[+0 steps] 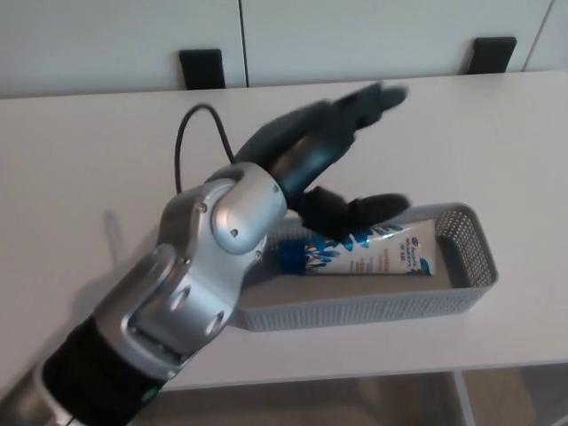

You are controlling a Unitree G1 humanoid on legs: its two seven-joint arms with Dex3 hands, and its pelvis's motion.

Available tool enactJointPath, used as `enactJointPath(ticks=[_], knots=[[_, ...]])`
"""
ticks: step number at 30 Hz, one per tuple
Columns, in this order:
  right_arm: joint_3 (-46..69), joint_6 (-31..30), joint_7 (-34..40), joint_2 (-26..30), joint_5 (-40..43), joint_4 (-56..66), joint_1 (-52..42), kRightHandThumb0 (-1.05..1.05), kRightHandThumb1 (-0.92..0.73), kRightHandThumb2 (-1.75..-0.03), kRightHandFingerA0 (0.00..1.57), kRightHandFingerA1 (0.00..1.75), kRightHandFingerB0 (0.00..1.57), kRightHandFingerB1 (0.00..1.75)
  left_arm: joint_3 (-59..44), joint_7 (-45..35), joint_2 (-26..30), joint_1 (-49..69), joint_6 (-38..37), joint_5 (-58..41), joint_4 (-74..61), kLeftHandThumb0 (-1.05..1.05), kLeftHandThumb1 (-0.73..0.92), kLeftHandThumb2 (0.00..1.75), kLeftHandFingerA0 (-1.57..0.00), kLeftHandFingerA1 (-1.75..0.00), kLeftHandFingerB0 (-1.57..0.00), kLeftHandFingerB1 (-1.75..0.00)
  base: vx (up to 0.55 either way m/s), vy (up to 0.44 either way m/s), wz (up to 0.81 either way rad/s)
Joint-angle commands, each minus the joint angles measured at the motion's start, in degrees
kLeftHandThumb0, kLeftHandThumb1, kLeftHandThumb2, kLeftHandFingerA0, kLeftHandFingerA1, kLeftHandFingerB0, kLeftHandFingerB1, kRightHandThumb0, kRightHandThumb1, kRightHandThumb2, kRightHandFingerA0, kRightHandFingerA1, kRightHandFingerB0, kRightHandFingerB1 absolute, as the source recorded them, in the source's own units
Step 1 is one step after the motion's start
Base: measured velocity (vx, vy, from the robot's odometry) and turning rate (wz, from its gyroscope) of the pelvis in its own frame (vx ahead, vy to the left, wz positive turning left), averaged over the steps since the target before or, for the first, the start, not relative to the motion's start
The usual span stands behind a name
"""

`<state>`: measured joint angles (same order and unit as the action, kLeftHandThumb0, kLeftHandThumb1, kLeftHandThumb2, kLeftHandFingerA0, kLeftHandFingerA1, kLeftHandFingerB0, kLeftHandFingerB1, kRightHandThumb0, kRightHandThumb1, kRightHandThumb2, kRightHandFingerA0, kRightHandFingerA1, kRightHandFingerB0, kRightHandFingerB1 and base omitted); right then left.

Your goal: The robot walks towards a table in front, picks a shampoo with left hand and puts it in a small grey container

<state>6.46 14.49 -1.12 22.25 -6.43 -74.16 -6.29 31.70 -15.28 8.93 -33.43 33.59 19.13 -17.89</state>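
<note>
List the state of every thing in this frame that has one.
left hand: open, holding nothing, over the container's left part.
shampoo tube: lying flat inside the container, blue cap towards the left.
grey container: upright on the table, holding the tube.
right hand: not in view.

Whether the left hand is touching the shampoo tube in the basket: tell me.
Cannot tell. In the head view, fingers of the open left hand overlap the upper edge of the shampoo tube; neither gap nor contact shows plainly.
</note>
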Motion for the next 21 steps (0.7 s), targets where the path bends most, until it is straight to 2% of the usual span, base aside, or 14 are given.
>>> enactJointPath(ticks=[1,2,3,4,5,9,11,13,14,15,16,18,20,21], knots=[[-0.9,-1.3,-0.4,1.2,-0.7,0.1,1.2,-0.29,-0.66,-0.6,0.61,0.43,0.49,0.38,-7.7,-5.3,1.9,2.9,2.3,-3.3,-28.7,-0.82,0.52,0.92,-0.06,-0.23,0.0,-0.32,0.0,0.0,0.0],[-1.0,-1.1,-0.1,1.0,-0.7,0.1,0.9,-0.28,-0.66,-0.59,0.63,0.43,0.5,0.38,-9.4,-6.4,2.6,4.6,3.4,-4.7,-33.3,-0.82,0.52,0.91,-0.07,-0.23,0.0,-0.36,0.0,0.0,0.0],[-0.9,-1.2,0.0,0.8,-0.6,0.0,0.9,-0.27,-0.65,-0.59,0.64,0.44,0.5,0.38,-12.3,-7.4,2.8,7.2,2.5,-7.9,-37.2,-0.82,0.52,0.9,0.0,-0.31,-0.1,-0.42,0.0,0.0,0.0],[-0.9,-1.2,0.1,0.6,-0.5,-0.2,0.7,-0.27,-0.65,-0.59,0.64,0.44,0.5,0.38,-18.0,-8.7,2.9,12.3,-1.5,-15.6,-41.3,-0.37,0.24,0.88,0.0,-0.49,0.0,-0.47,0.0,0.0,0.0],[-1.0,-1.1,0.3,0.5,-0.6,-0.4,0.4,-0.26,-0.64,-0.59,0.64,0.44,0.5,0.38,-23.2,-8.9,3.1,17.3,-7.1,-24.7,-42.1,-0.74,0.45,0.76,-0.1,-0.36,-0.16,-0.4,0.0,0.0,0.0],[-1.4,-1.1,0.3,0.2,-0.7,-0.6,-0.2,-0.27,-0.65,-0.59,0.64,0.44,0.5,0.38,-38.0,-10.8,8.3,32.1,-19.9,-48.1,-42.1,-0.71,0.44,0.76,-0.13,-0.39,-0.2,-0.42,0.0,0.0,0.0],[-2.2,-1.4,0.4,0.4,-1.4,-0.4,-0.2,-0.28,-0.67,-0.6,0.63,0.43,0.5,0.38,-51.1,-18.0,6.8,45.1,-24.1,-57.7,-42.1,-0.72,0.44,0.78,-0.16,-0.39,-0.21,-0.41,0.0,0.0,0.0],[-2.1,-1.3,-0.1,1.1,-1.2,-0.4,0.1,-0.27,-0.66,-0.59,0.64,0.43,0.51,0.38,-59.2,-25.5,4.0,56.9,-22.5,-66.1,-39.8,-0.77,0.45,0.81,-0.19,-0.4,-0.27,-0.43,0.0,0.0,0.0],[-2.2,-1.2,-0.3,1.2,-1.3,-0.6,0.2,-0.27,-0.67,-0.6,0.64,0.43,0.5,0.38,-62.1,-32.7,1.2,63.3,-23.9,-67.7,-35.0,-0.83,0.64,0.61,-0.3,-0.33,-0.37,-0.33,0.0,0.0,0.0],[-2.3,-1.1,-0.3,1.2,-1.3,-0.7,0.3,-0.27,-0.67,-0.6,0.64,0.43,0.5,0.38,-63.8,-38.9,-1.4,68.5,-25.6,-68.0,-30.2,-0.83,0.64,0.61,-0.3,-0.33,-0.37,-0.33,0.0,0.0,0.0],[-2.3,-1.2,-0.4,0.9,-1.3,-0.8,0.3,-0.27,-0.67,-0.6,0.63,0.43,0.5,0.38,-65.4,-43.0,-2.7,72.6,-24.1,-69.4,-26.9,-0.87,0.54,0.67,-0.32,-0.37,-0.4,-0.37,0.0,0.0,0.0],[-2.5,-1.4,-0.2,0.5,-1.4,-0.9,0.2,-0.27,-0.67,-0.6,0.63,0.43,0.49,0.38,-67.8,-50.0,-2.4,77.1,-20.4,-70.0,-21.5,-0.79,0.61,0.6,-0.37,-0.35,-0.42,-0.34,0.0,0.0,0.0],[-2.8,-1.1,0.1,0.5,-1.7,-1.1,-0.4,-0.27,-0.68,-0.6,0.63,0.43,0.5,0.38,-68.2,-54.0,-2.0,79.2,-21.1,-68.1,-17.9,-0.85,0.57,0.66,-0.39,-0.37,-0.46,-0.37,0.0,0.0,0.0],[-2.6,-1.5,0.4,0.4,-1.4,-1.3,-0.9,-0.26,-0.67,-0.6,0.63,0.43,0.5,0.38,-68.1,-57.4,-1.1,84.4,-24.0,-62.8,-14.9,-0.78,0.59,0.59,-0.49,-0.36,-0.55,-0.37,0.0,0.0,0.0]])
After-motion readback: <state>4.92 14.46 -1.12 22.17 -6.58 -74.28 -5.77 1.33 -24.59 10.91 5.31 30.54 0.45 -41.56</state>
